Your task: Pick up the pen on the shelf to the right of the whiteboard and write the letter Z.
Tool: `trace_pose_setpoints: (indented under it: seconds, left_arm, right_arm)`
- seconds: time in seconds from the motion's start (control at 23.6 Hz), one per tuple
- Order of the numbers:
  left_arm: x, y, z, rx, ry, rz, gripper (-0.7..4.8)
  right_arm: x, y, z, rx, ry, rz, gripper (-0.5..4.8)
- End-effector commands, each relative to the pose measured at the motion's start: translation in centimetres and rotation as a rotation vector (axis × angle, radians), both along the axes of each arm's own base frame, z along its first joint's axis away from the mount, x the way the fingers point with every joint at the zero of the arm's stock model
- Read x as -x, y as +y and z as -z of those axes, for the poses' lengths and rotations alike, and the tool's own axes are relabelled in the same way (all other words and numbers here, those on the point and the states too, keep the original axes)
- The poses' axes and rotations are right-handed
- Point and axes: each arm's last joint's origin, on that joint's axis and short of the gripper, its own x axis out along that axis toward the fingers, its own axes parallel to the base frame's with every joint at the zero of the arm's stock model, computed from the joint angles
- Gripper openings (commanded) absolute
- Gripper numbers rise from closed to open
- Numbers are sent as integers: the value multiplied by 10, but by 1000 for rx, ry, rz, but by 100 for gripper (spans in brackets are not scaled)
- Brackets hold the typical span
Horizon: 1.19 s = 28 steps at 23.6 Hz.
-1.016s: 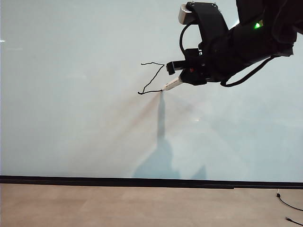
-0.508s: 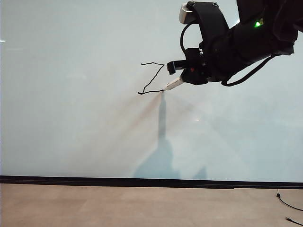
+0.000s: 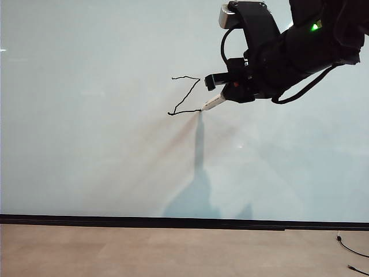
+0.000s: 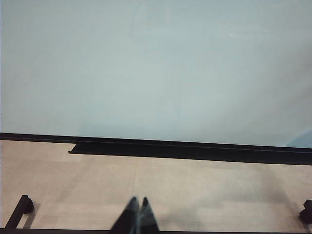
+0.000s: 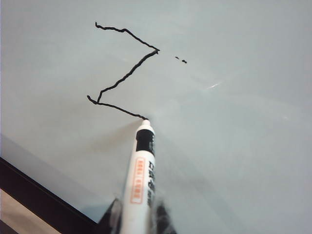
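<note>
We log the right gripper (image 3: 226,94) clenched on the pen (image 5: 139,175), tip touching the board (image 3: 86,161) at the Z (image 5: 119,73), upper middle, bare board around. We log the left gripper (image 4: 138,214) closed, empty, low above the floor (image 4: 219,195) near the board's bottom edge.

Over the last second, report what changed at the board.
The right gripper, shut on the pen, slid slightly rightward, and the tip lengthened the bottom stroke of the letter Z on the whiteboard. Its top and diagonal strokes are unchanged. The left gripper is shut above the floor.
</note>
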Motion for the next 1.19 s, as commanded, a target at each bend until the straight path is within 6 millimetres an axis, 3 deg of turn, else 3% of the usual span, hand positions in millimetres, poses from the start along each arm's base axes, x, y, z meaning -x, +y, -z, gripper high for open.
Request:
trace_pose_setpoints:
  seconds: [0.04,0.3,0.55,0.76,1.06,1.19]
  left_arm:
    - [0,0,-2,-4,-13,1,-5]
    - [0,0,-2,-4,-13,1,-5]
    - [0,0,-2,-4,-13,1,-4]
    - [0,0,-2,-4,-13,1,-5]
    - [0,0,-2,-5,-12,1,-5]
    - [0,0,-2,-4,-13,1,-4]
  right_arm:
    - [0,-4,-7,-10,-27,61,-6]
    - [12,-7,-5,-52,-78,-30,-6]
    - [57,3,7,-70,-110,-221,-6]
    - [95,-25,12,-96,-148,-202,-6]
    - [123,-53,19,-108,-165,-198,-6]
    - [128,-56,19,-95,-147,-215,-6]
